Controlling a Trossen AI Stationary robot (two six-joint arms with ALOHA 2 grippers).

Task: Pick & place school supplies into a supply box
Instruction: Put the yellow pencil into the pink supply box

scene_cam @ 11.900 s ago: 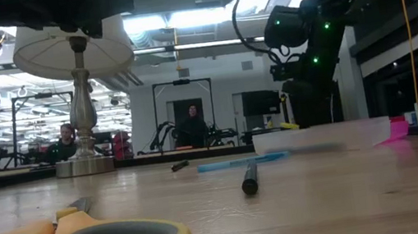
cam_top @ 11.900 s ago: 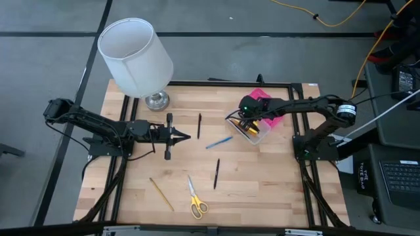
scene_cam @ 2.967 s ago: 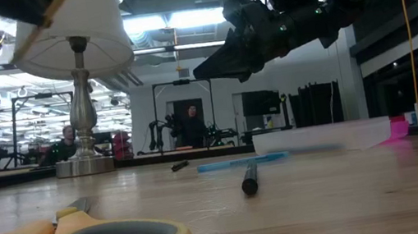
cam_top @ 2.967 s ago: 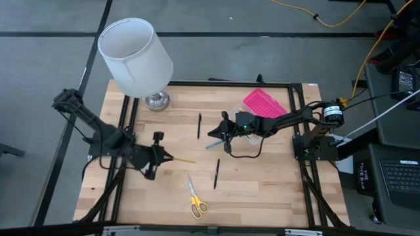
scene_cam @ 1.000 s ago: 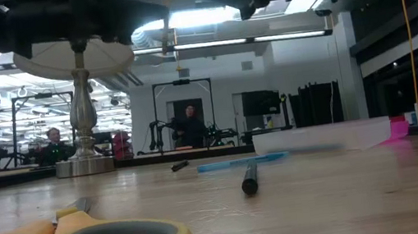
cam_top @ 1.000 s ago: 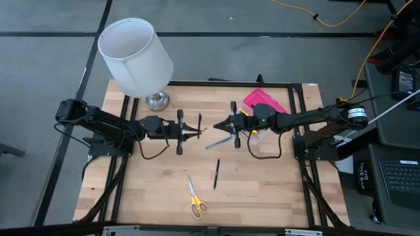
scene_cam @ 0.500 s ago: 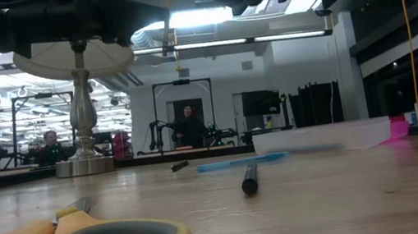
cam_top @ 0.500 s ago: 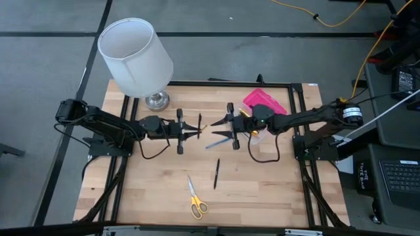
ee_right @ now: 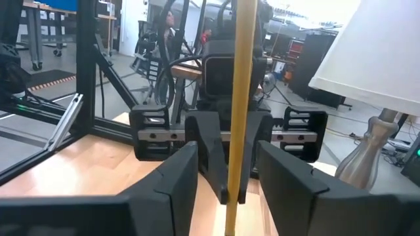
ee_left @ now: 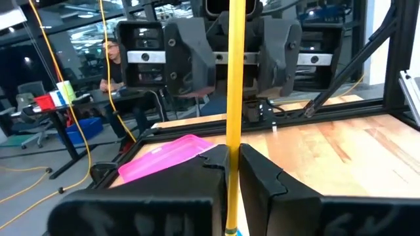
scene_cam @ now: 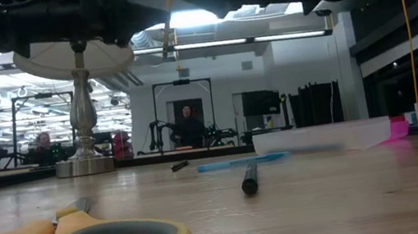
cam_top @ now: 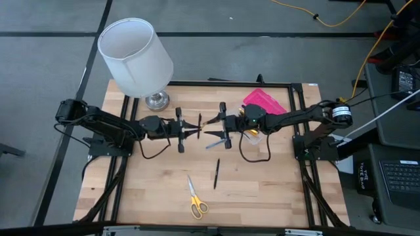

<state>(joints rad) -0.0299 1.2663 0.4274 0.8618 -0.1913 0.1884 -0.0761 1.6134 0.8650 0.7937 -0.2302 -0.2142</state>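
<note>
Left claw point(cam_top: 195, 129) clamped on yellow pencil point(ee_left: 234, 98), frame centre | right claw point(cam_top: 209, 127) fingers apart around its free end (handover, I judge) | pink box point(cam_top: 264, 103) upper right | risk: pencil drops if I release left before right closes

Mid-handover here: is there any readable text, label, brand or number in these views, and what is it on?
No text can be read in any view.
The white tag near the right arm's base: any print is too small to read.
The yellow pencil shut in the left gripper: no print visible.
The right gripper, open around the pencil's tip: no label visible.
The pink supply box: no label visible.
</note>
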